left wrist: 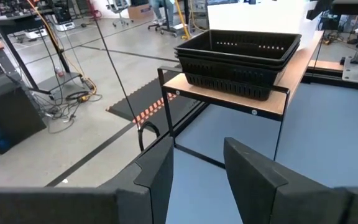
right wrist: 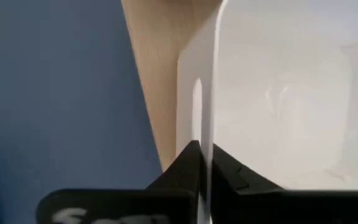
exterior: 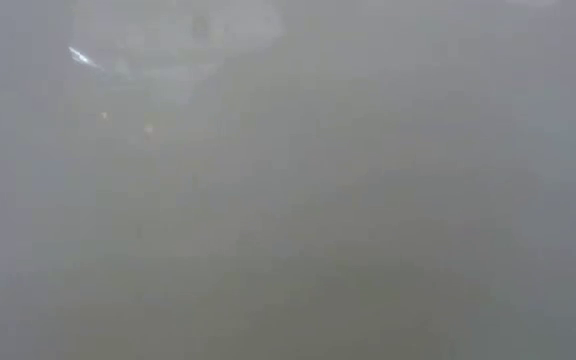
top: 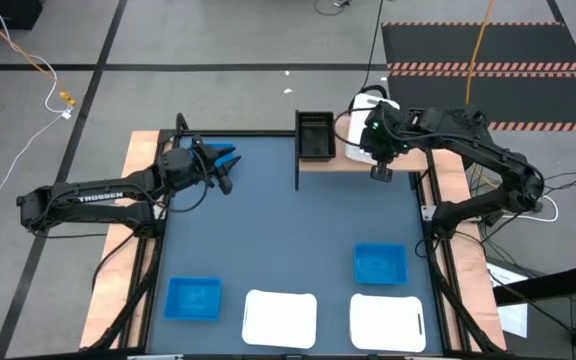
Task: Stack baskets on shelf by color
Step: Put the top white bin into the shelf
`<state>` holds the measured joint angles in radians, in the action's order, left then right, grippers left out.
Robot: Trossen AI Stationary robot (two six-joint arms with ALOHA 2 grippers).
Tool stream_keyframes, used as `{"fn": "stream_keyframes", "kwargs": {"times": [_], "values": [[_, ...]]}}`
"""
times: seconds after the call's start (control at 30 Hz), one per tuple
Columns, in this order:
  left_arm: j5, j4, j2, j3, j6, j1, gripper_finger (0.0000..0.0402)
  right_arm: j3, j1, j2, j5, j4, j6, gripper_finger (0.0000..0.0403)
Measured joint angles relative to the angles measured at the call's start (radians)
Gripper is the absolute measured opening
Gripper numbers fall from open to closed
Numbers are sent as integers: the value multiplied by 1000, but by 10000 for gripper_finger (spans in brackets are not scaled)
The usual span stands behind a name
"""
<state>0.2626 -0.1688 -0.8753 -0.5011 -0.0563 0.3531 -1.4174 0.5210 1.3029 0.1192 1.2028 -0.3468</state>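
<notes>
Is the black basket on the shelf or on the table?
On the shelf: the black basket sits on the wooden shelf, raised above the blue table.

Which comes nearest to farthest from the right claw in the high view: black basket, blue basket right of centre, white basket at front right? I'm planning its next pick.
Measured from the right claw, shut on a white basket over the shelf:
1. Black basket, on the shelf's left part.
2. Blue basket, on the table right of centre.
3. White basket at the front right, by the table's near edge.
</notes>
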Motion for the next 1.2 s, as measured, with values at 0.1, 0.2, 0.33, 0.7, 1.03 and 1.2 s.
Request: {"fn": "stream_keyframes", "kwargs": {"times": [0.1,0.2,0.33,0.7,1.03,1.2], "values": [[0,0,0,0,0,0,145,0,1,1,-41,-10,14,10],[0,1,0,0,0,0,145,0,0,1,-118,-41,-22,12],[0,2,0,0,0,0,145,0,-7,1,-144,-64,-78,12],[0,9,0,0,2,0,145,40,-5,1,-145,-111,-212,4],[1,10,0,0,2,0,145,76,-6,-4,-96,-163,-197,22],[0,11,0,0,2,0,145,76,-6,-35,-70,-176,-215,52]]}}
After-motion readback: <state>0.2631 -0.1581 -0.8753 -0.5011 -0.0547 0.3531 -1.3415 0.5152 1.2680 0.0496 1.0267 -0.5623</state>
